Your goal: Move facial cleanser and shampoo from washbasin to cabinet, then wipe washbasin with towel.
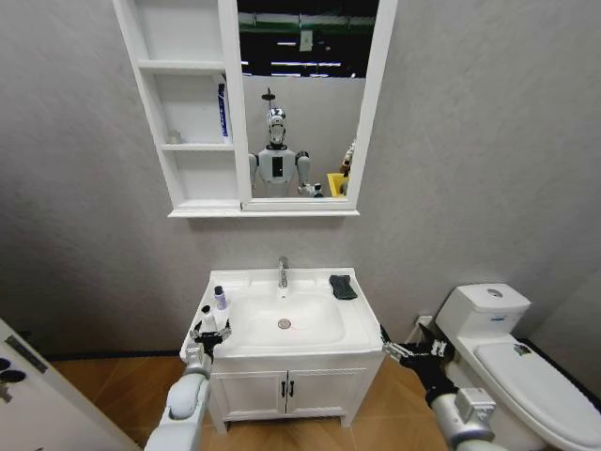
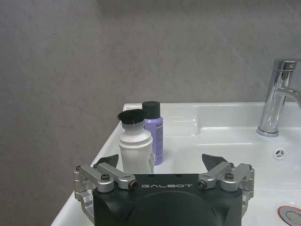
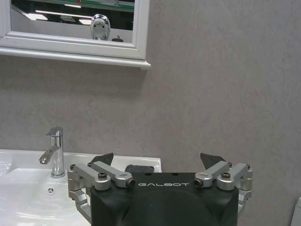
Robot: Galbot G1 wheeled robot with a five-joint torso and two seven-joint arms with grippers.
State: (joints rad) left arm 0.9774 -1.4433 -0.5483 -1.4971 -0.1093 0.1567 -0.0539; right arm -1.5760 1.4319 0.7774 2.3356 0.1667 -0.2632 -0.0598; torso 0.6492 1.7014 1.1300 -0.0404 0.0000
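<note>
On the left rim of the washbasin (image 1: 357, 331) stand a white bottle with a black brush top (image 2: 135, 147) (image 1: 209, 322) and, behind it, a purple bottle with a black cap (image 2: 153, 131) (image 1: 220, 298). I cannot tell which is the facial cleanser and which the shampoo. My left gripper (image 2: 161, 161) (image 1: 208, 335) is open just in front of the white bottle, which stands near its left finger. The dark towel (image 1: 343, 287) (image 3: 140, 168) lies at the basin's back right. My right gripper (image 3: 157, 160) (image 1: 398, 350) is open off the front right corner. The cabinet (image 1: 188, 146) hangs above.
A chrome faucet (image 1: 283, 272) (image 2: 277, 99) (image 3: 55, 151) stands at the basin's back centre. A blue tube (image 1: 223, 111) stands on the cabinet's middle shelf beside the mirror (image 1: 305, 103). A white toilet (image 1: 512, 362) sits close on the right. The floor vanity's doors (image 1: 286, 390) are shut.
</note>
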